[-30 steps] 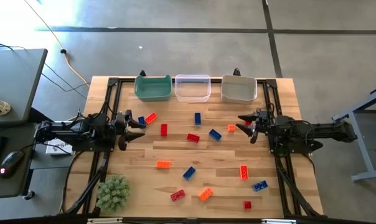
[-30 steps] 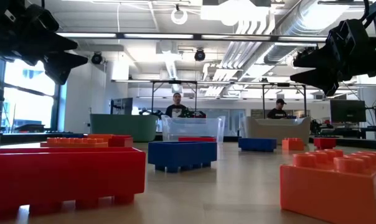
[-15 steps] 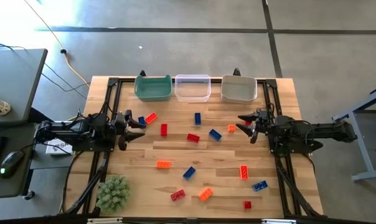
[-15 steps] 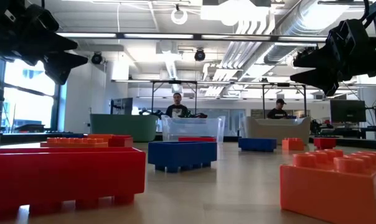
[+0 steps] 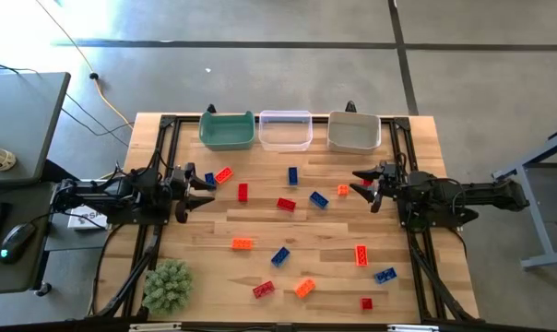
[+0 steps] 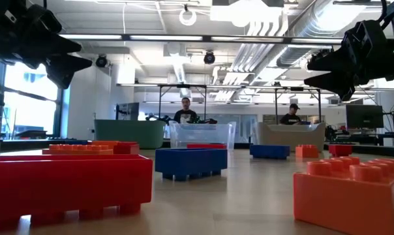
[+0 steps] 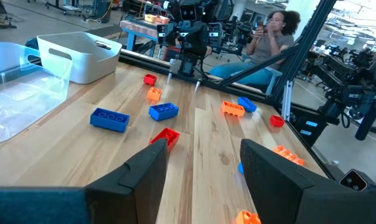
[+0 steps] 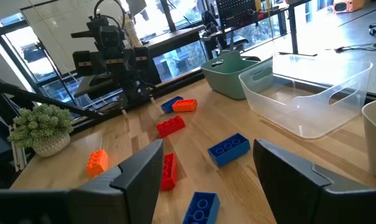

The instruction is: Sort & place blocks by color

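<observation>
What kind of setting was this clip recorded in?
Most likely a robotics lab or workshop. Beyond the wooden table the low view shows exposed ceiling ducts and seated people at workstations, and the left wrist view shows more framed equipment benches behind the right arm.

We are finding no change on the surface (image 5: 205, 231) between the earlier pictures and now. Both arms are holding the same poses, the left end effector (image 5: 202, 185) and the right end effector (image 5: 363, 185) are keeping the same open spread, and every one of the blocks (image 5: 286, 204) is lying exactly where it lay relative to the clear bin (image 5: 285, 130). In the low view, the two people (image 6: 186, 111) behind that bin are sitting in the same spots as before.
</observation>
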`<state>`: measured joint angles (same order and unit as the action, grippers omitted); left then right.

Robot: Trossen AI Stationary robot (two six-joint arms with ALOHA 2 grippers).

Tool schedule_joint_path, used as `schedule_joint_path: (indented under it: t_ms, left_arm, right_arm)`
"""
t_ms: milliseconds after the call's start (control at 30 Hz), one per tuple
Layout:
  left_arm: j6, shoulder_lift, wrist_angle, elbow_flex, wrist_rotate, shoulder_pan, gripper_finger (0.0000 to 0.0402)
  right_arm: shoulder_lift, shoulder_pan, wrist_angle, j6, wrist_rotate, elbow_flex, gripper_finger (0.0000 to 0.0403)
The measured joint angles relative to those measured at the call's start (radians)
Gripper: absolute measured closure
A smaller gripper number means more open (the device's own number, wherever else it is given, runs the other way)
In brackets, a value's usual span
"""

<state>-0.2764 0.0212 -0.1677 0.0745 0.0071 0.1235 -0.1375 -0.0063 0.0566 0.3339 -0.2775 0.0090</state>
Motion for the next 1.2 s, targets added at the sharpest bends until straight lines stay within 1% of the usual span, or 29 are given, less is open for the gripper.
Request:
schedule_joint_path:
  t_ms: [800, 967, 1067, 1200]
  left_arm:
    - [0.000, 0.000, 0.000, 0.000, 0.000, 0.000, 0.0209]
    - [0.000, 0.000, 0.000, 0.000, 0.000, 0.000, 0.0209]
    - [0.000, 0.000, 0.000, 0.000, 0.000, 0.000, 0.0209]
    - [0.000, 0.000, 0.000, 0.000, 0.000, 0.000, 0.0209]
  right_arm:
    - [0.000, 0.000, 0.000, 0.005, 0.000, 0.000, 0.0167]
    - [0.000, 0.000, 0.001, 0.060, 0.001, 0.004, 0.0167]
    - [0.000, 0.000, 0.005, 0.066, 0.007, 0.019, 0.0167]
    - [0.000, 0.000, 0.005, 0.072, -0.014, 0.064, 0.0167]
